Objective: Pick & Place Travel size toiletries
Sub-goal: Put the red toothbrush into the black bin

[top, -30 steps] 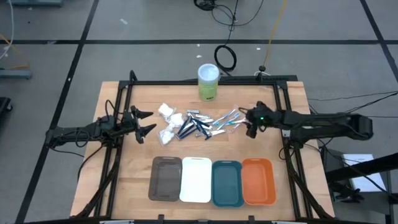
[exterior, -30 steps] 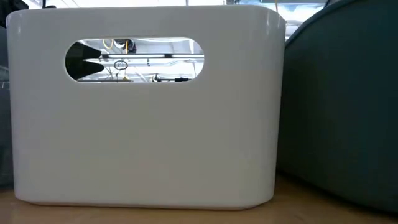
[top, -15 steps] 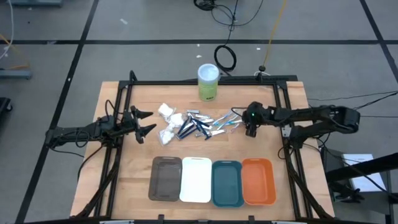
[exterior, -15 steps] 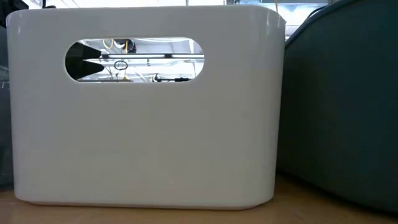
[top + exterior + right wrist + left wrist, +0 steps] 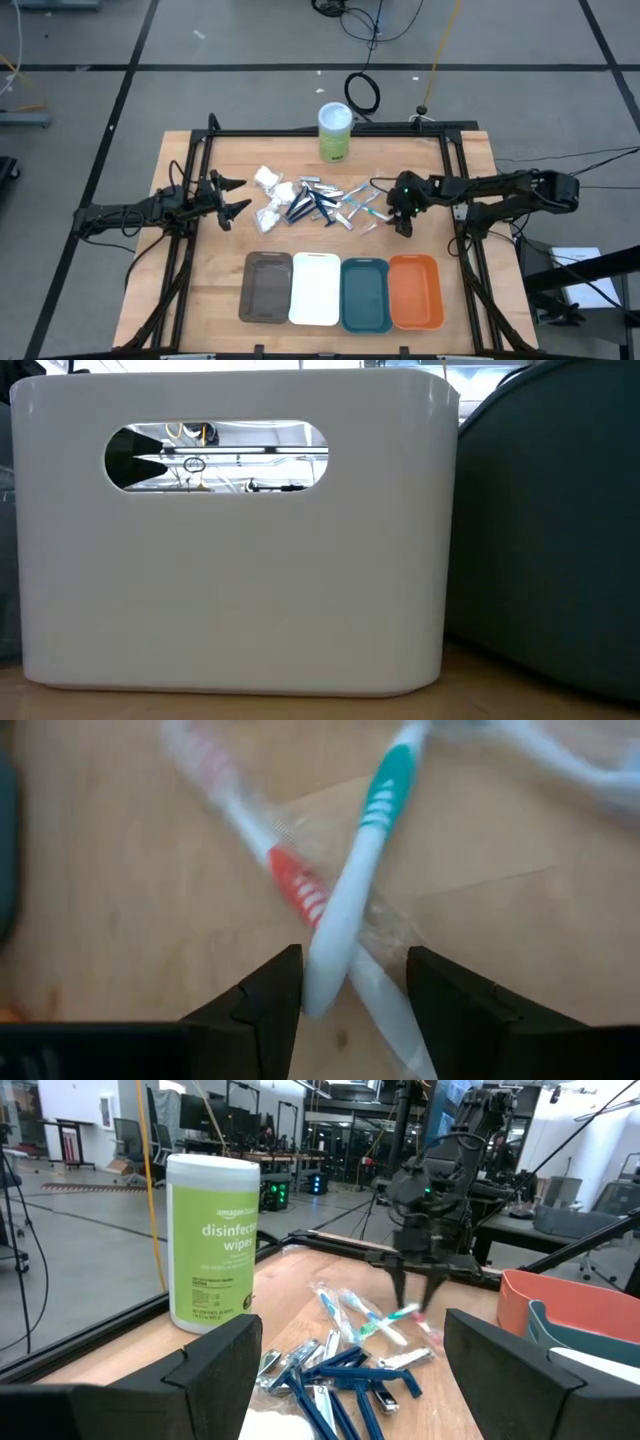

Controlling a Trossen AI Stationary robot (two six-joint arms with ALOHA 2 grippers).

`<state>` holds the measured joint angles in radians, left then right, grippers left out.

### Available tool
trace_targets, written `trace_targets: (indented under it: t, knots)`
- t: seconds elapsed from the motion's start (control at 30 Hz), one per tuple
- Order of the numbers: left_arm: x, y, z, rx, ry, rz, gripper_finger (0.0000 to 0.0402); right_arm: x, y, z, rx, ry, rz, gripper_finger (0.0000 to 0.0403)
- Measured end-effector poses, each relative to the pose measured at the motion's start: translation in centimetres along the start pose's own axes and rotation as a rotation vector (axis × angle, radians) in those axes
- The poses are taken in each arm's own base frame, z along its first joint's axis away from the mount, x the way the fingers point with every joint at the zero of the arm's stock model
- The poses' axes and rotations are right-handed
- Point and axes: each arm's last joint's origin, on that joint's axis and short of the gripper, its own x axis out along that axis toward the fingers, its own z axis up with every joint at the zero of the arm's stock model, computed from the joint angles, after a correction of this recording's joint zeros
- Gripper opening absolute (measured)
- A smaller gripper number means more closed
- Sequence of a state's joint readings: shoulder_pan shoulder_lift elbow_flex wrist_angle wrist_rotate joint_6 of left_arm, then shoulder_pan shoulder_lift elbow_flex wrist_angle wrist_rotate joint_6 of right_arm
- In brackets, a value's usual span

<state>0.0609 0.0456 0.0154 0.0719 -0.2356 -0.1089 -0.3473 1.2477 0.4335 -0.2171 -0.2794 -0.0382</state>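
Observation:
The toiletries lie in a pile mid-table: white wads [image 5: 272,190], dark blue razors [image 5: 308,207], silver metal tools [image 5: 316,184] and toothbrushes [image 5: 360,203] at the pile's right end. My right gripper [image 5: 402,222] is open and points down over those toothbrushes. In the right wrist view its fingers [image 5: 262,995] stand on either side of a white-and-teal toothbrush [image 5: 362,860] that crosses a clear-and-red one [image 5: 292,880]. I see no touch. My left gripper [image 5: 237,198] waits open to the left of the wads.
A green-and-white wipes canister [image 5: 336,130] stands behind the pile. Brown [image 5: 250,290], white [image 5: 316,262], teal [image 5: 366,266] and orange [image 5: 415,262] trays sit in a row at the near edge. The white tray's wall [image 5: 230,580] fills the low view.
My right gripper has moved toward the table's near edge and come down over the right end of the toothbrushes, with its fingers now pointing down at them. The left arm has kept still.

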Motion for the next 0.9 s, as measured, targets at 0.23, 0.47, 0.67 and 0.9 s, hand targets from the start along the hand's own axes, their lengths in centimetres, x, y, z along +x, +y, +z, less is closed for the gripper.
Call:
trace_targets:
  t: [0.23, 0.47, 0.67, 0.9]
  knots:
    - [0.0, 0.0, 0.0, 0.0, 0.0, 0.0, 0.0306, 0.1, 0.8, -0.3, -0.14, 0.039, -0.071, 0.0169]
    - [0.0, 0.0, 0.0, 0.0, 0.0, 0.0, 0.0306, 0.2, 1.2, -0.6, -0.186, 0.083, -0.226, 0.0153]
    - [0.0, 0.0, 0.0, 0.0, 0.0, 0.0, 0.0306, 0.1, 0.9, -0.4, -0.086, 0.055, -0.258, 0.0096]
    - [0.0, 0.0, 0.0, 0.0, 0.0, 0.0, 0.0306, 0.1, 0.7, -0.3, -0.065, 0.043, -0.266, 0.0021]
